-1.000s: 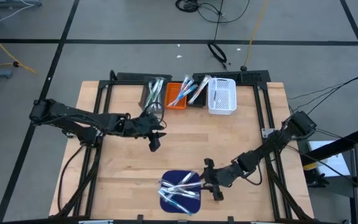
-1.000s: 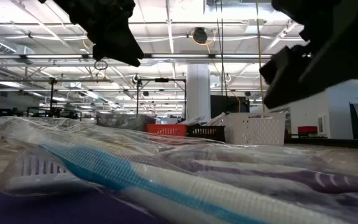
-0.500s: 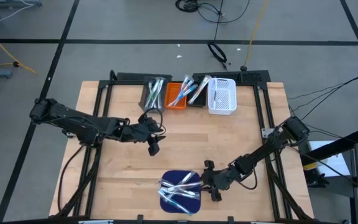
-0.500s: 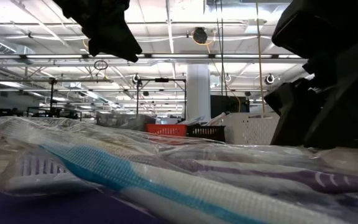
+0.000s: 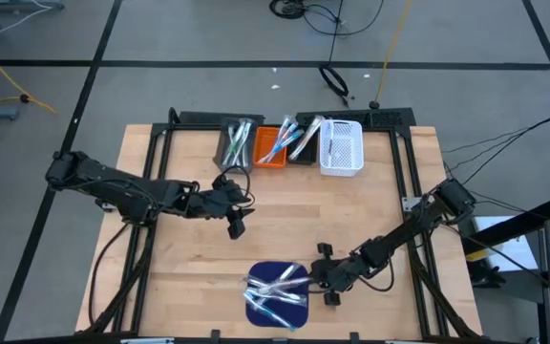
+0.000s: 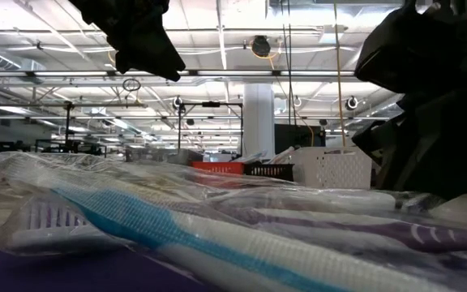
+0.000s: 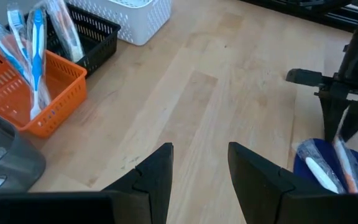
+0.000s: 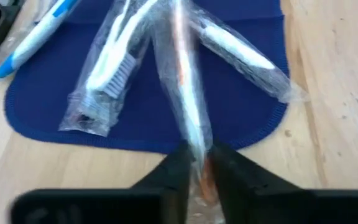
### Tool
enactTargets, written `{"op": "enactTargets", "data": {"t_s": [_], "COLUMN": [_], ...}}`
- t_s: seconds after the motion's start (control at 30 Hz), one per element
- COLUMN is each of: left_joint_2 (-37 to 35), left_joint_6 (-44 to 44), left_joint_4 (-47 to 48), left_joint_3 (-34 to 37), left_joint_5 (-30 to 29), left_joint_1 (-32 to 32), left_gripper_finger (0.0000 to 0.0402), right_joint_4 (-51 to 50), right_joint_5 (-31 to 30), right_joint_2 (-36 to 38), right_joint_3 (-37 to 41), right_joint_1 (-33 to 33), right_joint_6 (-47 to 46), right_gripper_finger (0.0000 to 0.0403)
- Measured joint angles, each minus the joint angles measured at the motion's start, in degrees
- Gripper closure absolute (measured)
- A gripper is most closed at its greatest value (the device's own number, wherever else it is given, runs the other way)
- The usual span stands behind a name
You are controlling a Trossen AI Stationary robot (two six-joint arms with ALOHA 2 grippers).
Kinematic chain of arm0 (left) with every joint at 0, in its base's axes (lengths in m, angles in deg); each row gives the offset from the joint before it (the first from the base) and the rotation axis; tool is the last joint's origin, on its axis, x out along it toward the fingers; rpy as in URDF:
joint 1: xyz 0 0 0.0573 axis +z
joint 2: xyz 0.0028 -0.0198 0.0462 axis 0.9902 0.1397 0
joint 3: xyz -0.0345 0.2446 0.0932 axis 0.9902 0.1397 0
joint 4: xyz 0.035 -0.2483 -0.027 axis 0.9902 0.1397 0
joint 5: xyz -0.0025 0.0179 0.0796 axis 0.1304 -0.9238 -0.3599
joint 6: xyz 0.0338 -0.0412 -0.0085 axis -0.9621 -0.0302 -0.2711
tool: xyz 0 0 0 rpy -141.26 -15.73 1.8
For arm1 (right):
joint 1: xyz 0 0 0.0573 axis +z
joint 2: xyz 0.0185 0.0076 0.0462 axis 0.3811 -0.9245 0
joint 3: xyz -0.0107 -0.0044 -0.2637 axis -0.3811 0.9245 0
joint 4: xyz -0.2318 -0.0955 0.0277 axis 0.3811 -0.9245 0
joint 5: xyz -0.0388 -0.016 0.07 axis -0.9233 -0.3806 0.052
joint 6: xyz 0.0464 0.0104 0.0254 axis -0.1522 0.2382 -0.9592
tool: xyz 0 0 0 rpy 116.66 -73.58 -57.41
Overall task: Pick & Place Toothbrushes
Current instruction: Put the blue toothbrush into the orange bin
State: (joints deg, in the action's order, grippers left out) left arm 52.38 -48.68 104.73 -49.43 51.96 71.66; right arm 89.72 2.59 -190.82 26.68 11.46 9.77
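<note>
Several toothbrushes [image 5: 277, 287] in clear wrappers lie heaped on the dark blue mat [image 5: 294, 315] near the table's front edge; the low view shows them close up [image 6: 217, 235]. My right gripper [image 5: 317, 277] is down at the mat's right edge, shut on one wrapped toothbrush [image 8: 188, 99] with an orange and white handle. My left gripper [image 5: 237, 224] hangs open and empty over the bare wood left of centre, its fingers apart in the left wrist view [image 7: 199, 177]. My right gripper pinches the wrapped toothbrush's end [image 8: 194, 146] nearest the mat's right edge between its two fingers. The fingers slant down from the table's right and lie along the toothbrush. The rest of it lies on the mat among the others.
Along the far edge stand a grey bin [image 5: 234, 143], an orange bin [image 5: 271, 148], a black bin [image 5: 302, 143] and a white basket [image 5: 342, 148]; the first three hold toothbrushes. Bare wood [image 5: 351, 210] lies between the bins and the mat.
My right gripper has sunk toward the mat's right edge and tipped further down, coming onto the heap of wrapped toothbrushes. The toothbrushes lie as before.
</note>
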Motion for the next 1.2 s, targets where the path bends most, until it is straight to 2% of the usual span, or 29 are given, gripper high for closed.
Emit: {"op": "enactTargets", "data": {"t_s": [0.1,0.33,0.53,0.93,1.2], "left_joint_2": [0.0,0.0,0.0,0.0,0.02], "left_joint_6": [0.0,0.0,-0.14,-3.5,-4.01], "left_joint_4": [0.0,0.0,-0.28,-7.2,-9.45], "left_joint_3": [0.0,0.0,0.0,0.0,0.0], "left_joint_5": [0.0,0.02,0.02,0.05,0.05], "left_joint_1": [0.0,0.0,-0.02,-0.07,-0.1], "left_gripper_finger": [0.0245,0.0245,0.0245,0.0245,0.0245], "right_joint_4": [-0.49,-1.24,-2.7,-15.43,-14.97], "right_joint_5": [0.06,0.11,-0.6,-20.83,-30.07], "right_joint_2": [0.09,1.04,6.53,22.1,26.66], "right_joint_3": [-0.01,0.0,-0.01,0.0,0.02], "right_joint_1": [0.0,-0.02,0.0,0.0,-0.03], "right_joint_6": [-0.11,-0.09,2.64,4.12,5.13], "right_gripper_finger": [0.0386,0.0389,0.0389,0.0389,0.039]}}
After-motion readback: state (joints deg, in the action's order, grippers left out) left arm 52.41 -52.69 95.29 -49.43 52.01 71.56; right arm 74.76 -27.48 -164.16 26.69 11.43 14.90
